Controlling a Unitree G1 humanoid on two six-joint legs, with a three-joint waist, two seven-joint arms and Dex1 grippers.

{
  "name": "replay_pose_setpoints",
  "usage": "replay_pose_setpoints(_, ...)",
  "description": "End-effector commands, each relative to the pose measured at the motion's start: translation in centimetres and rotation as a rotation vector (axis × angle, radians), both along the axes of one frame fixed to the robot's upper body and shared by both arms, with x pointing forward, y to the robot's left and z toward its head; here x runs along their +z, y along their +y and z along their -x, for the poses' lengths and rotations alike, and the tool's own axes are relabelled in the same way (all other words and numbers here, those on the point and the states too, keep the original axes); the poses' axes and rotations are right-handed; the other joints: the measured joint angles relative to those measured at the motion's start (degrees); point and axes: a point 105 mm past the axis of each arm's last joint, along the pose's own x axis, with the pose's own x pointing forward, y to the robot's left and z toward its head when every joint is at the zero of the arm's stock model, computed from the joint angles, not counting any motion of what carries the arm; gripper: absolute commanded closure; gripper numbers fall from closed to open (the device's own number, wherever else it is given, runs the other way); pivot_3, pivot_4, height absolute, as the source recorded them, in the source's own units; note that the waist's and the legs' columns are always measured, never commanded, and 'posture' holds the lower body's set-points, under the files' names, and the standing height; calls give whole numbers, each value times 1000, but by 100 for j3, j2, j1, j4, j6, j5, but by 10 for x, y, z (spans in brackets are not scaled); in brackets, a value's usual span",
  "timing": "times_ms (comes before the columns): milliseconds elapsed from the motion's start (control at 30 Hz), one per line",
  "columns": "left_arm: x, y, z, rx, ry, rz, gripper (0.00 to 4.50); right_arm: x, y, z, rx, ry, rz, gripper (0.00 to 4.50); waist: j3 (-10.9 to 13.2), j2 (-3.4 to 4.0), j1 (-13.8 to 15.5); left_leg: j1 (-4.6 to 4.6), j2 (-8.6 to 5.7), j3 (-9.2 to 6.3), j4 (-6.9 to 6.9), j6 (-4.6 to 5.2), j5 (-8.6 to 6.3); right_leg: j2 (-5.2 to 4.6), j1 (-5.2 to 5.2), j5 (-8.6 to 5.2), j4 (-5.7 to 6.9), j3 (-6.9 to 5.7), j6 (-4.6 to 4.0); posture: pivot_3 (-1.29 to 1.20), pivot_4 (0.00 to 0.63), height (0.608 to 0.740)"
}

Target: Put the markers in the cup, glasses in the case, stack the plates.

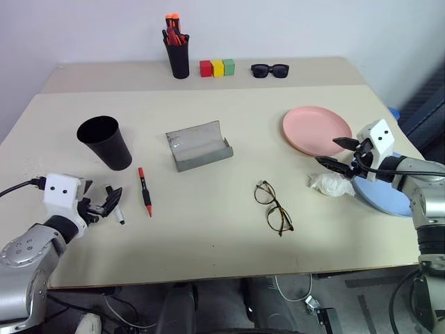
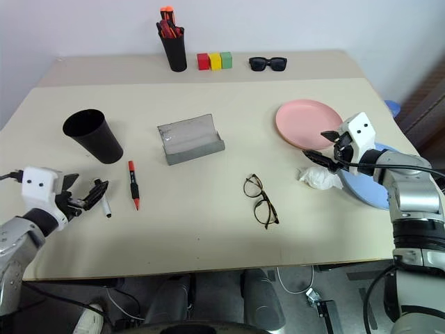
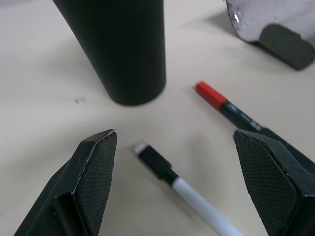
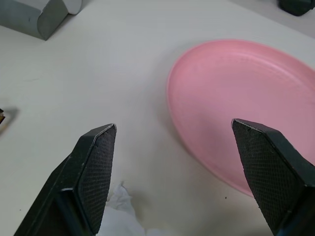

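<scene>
Red marker (image 1: 144, 191) lies lengthwise front-to-back, red cap toward the cup (image 1: 105, 142); both grippers' jaws gape wide, empty.

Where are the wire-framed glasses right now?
The glasses lie folded on the table's near half, right of centre, between the grey case and the crumpled white tissue.

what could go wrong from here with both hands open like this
1. The open left hand hovers over the black and white marker, close to the red marker; closing could nudge that one away.
2. The crumpled tissue lies beside the open right hand, between the pink plate and the blue plate; it could get trapped when they are stacked.
</scene>
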Motion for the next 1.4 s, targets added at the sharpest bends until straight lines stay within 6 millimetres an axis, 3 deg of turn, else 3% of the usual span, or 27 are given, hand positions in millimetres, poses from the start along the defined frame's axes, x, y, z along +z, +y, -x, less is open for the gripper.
replay_pose_setpoints(33,10,0,2,1,-34,-30,658,17,9,-4,32,-55,6,701,0,0,4,1,0,1,2,0,0,0,0,0,3,1,0,0,150,740)
replay_pose_setpoints(233,12,5,3,13,-36,-42,658,20,22,-7,65,-71,1,701,0,0,14,1,0,5,5,0,0,0,0,-1,4,4,-1,0,150,740)
replay_pose_setpoints(400,16,4,0,22,-38,-63,658,22,46,-6,147,-83,-15,701,0,0,4,2,0,5,4,0,0,0,0,-1,6,4,-1,0,150,740)
replay_pose_setpoints(667,21,17,-9,188,-29,-60,658,16,128,16,395,-71,-74,701,0,0,12,5,1,3,3,0,0,2,0,1,12,4,3,0,150,740)
replay_pose_setpoints(733,22,18,-10,225,-7,-37,115,15,147,26,462,-61,-93,638,-1,-2,32,1,1,2,5,0,0,2,0,9,11,3,18,0,150,740)
replay_pose_setpoints(800,22,15,-12,273,25,-21,35,13,159,36,521,-47,-109,638,-1,-3,30,-2,-1,-2,5,0,0,1,0,10,10,2,23,0,150,740)
replay_pose_setpoints(1033,17,7,-7,430,207,86,35,0,180,45,596,-2,-150,638,-6,-11,-9,2,-1,-8,6,0,0,4,0,12,19,-1,26,0,150,740)
replay_pose_setpoints(1400,-24,-3,-4,480,426,202,35,-6,199,55,657,9,-187,638,-8,-11,-41,5,-1,-23,6,-1,0,8,2,12,27,-8,26,0,150,740)
